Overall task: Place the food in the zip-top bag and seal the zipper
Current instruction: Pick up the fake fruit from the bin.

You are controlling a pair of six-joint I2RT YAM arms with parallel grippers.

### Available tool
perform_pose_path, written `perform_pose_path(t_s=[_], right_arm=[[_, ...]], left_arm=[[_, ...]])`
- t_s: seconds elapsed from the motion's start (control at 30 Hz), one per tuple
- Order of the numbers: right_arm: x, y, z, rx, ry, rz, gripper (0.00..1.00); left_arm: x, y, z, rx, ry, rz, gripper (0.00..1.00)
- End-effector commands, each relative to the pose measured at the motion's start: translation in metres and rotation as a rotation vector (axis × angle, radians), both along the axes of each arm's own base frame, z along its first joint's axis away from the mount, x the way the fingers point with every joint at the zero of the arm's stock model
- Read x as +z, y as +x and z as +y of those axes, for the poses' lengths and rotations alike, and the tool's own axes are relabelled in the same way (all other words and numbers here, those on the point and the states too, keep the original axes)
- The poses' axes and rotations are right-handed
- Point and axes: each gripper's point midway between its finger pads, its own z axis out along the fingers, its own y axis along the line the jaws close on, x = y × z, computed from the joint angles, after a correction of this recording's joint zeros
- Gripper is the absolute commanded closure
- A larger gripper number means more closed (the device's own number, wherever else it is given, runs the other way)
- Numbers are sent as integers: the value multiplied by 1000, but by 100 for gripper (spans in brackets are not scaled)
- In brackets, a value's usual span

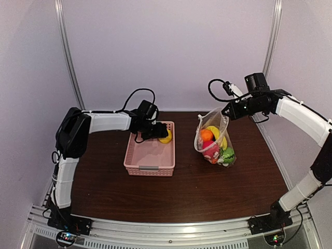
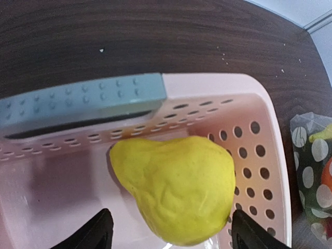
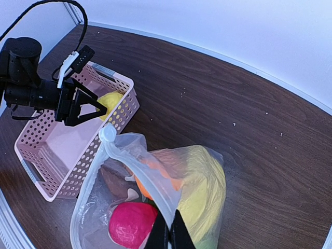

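Note:
A yellow pear-shaped piece [image 2: 176, 192] lies in the far right corner of the pink basket [image 2: 52, 176]; it also shows in the top view [image 1: 166, 137]. My left gripper [image 2: 171, 236] is open, with one finger on each side of the piece, not closed on it. The dotted zip-top bag [image 1: 214, 140] stands on the table holding a red ball [image 3: 132, 223], an orange [image 3: 150, 181], a banana [image 3: 202, 187] and green pieces [image 1: 227, 153]. My right gripper [image 3: 168, 233] is shut on the bag's mouth edge, holding the zipper strip [image 3: 129, 161] up. The mouth is open.
The pink basket [image 1: 149, 155] sits left of the bag, its grey handle [image 2: 83, 98] on the far wall. The left gripper [image 3: 85, 106] shows over the basket in the right wrist view. White walls close the back and sides.

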Motion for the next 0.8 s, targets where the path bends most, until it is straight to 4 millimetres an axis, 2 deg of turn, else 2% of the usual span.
perform_pose_path(t_s=[0.0, 0.13, 0.23, 0.33, 0.53, 0.7, 0.77], right_arm=[[-9, 1, 3, 3, 14, 24, 100], [-10, 1, 4, 6, 16, 28, 100], [-10, 0, 4, 7, 16, 28, 100], [-10, 0, 3, 5, 14, 24, 100], [-10, 0, 4, 8, 18, 23, 100], [-10, 1, 6, 12, 27, 25, 100], [-11, 1, 6, 14, 27, 28, 100]], left_arm=[[11, 23, -15, 10, -94, -24, 22], [-1, 28, -22, 4, -109, -5, 28], [-6, 25, -25, -3, -125, 20, 40], [1, 20, -21, 3, -130, 25, 54], [33, 4, -3, 21, -127, -24, 67], [71, -14, 8, 3, -156, -90, 71], [92, -24, 7, -20, -189, -130, 71]])
